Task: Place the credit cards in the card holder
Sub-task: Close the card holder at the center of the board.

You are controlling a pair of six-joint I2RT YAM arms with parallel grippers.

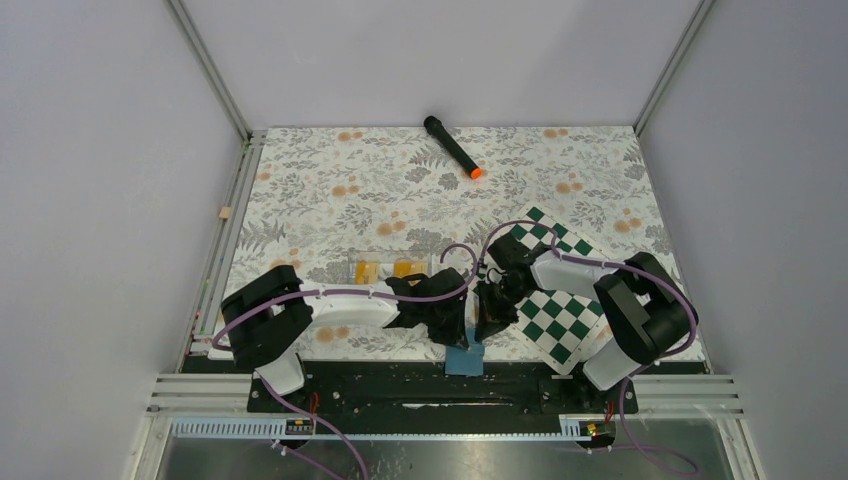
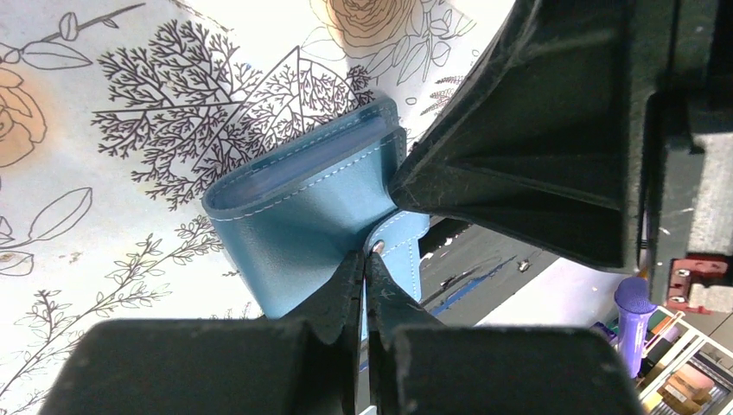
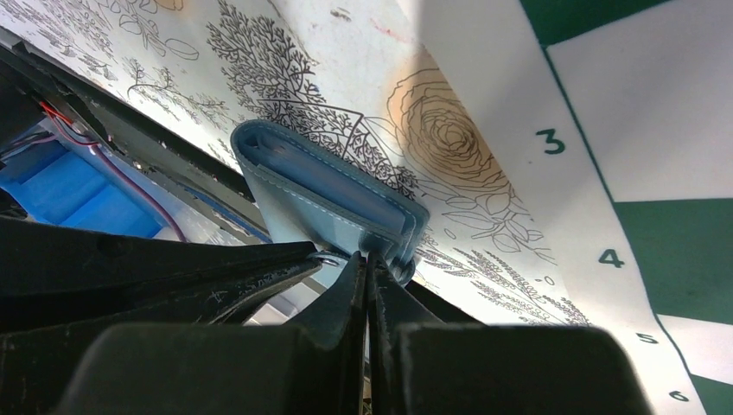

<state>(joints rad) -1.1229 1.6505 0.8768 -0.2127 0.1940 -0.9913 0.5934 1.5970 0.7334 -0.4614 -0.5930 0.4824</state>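
Observation:
The blue card holder lies at the table's near edge, between my two grippers. In the left wrist view the card holder is folded, and my left gripper is shut on its flap by the snap tab. In the right wrist view my right gripper is shut on the lower edge of the card holder. From above, the left gripper and right gripper meet over it. Two orange-yellow credit cards lie side by side behind the left arm, apart from both grippers.
A green-and-white chessboard lies under the right arm. A black microphone with an orange tip lies at the far middle of the floral mat. The black rail runs along the near edge.

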